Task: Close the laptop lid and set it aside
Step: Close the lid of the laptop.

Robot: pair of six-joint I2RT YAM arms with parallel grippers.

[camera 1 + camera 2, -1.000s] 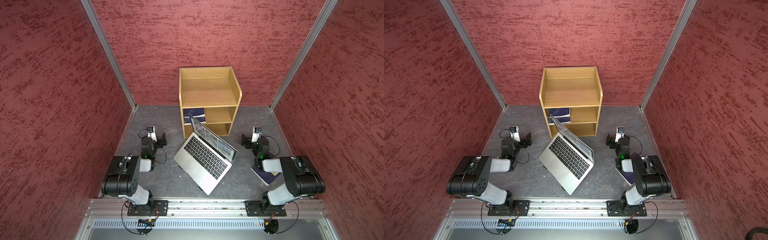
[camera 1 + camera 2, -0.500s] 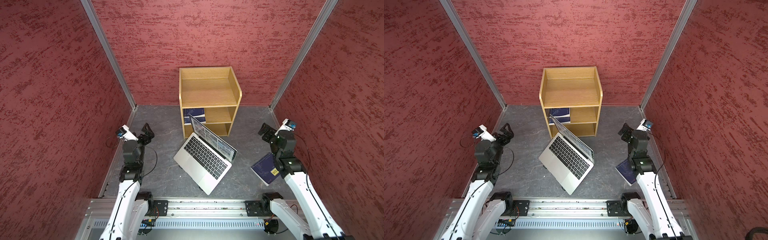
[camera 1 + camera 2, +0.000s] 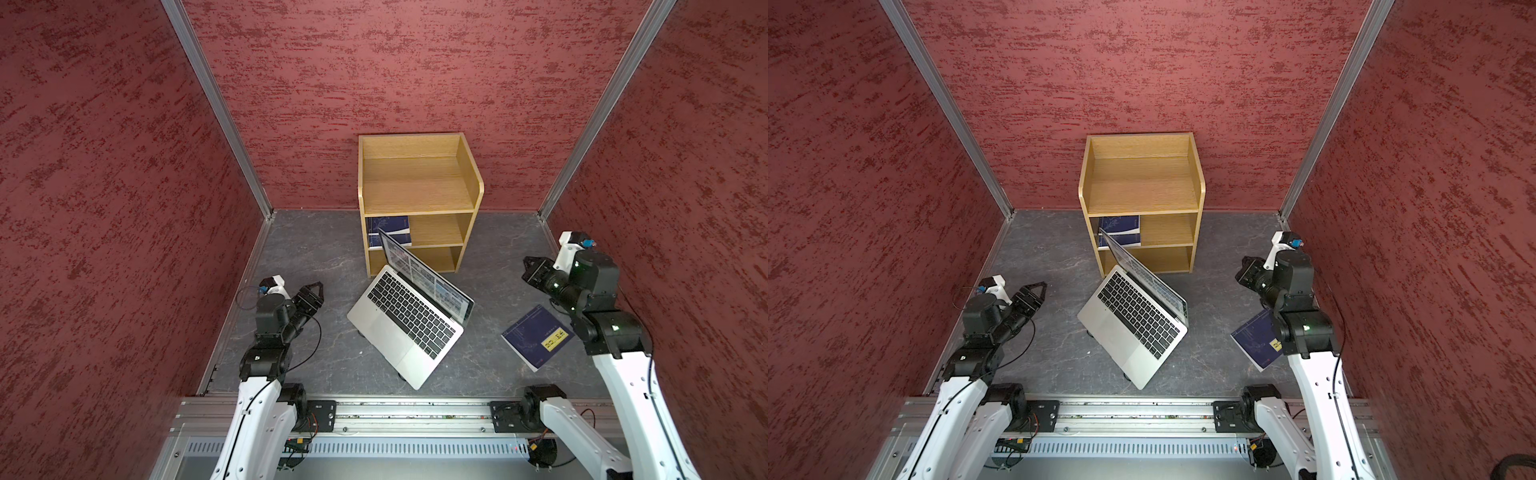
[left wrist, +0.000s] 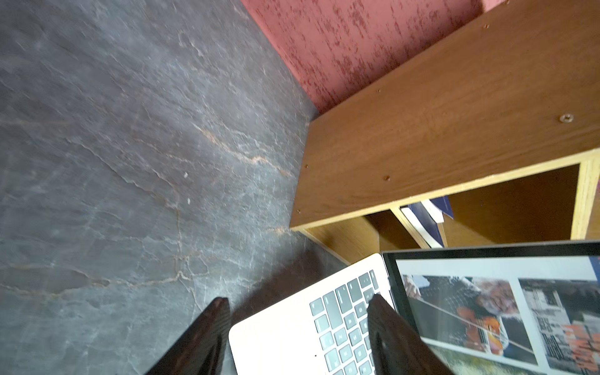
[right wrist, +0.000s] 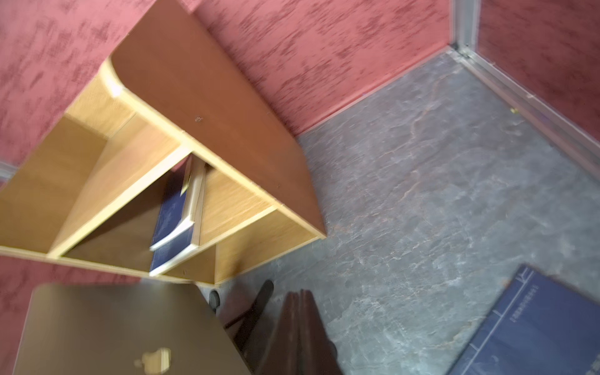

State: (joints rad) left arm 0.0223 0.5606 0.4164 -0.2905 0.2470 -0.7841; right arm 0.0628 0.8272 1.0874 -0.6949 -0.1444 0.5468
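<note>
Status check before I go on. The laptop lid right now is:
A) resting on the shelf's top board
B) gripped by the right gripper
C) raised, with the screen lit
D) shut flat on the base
C: the laptop lid stands raised off the laptop with pictures on its screen, and the left gripper and right gripper are both clear of it.

Red textured walls (image 3: 104,166), grey marbled floor (image 3: 316,257), wooden shelf unit (image 3: 415,187) against back wall, aluminium corner posts (image 3: 216,104)
</note>
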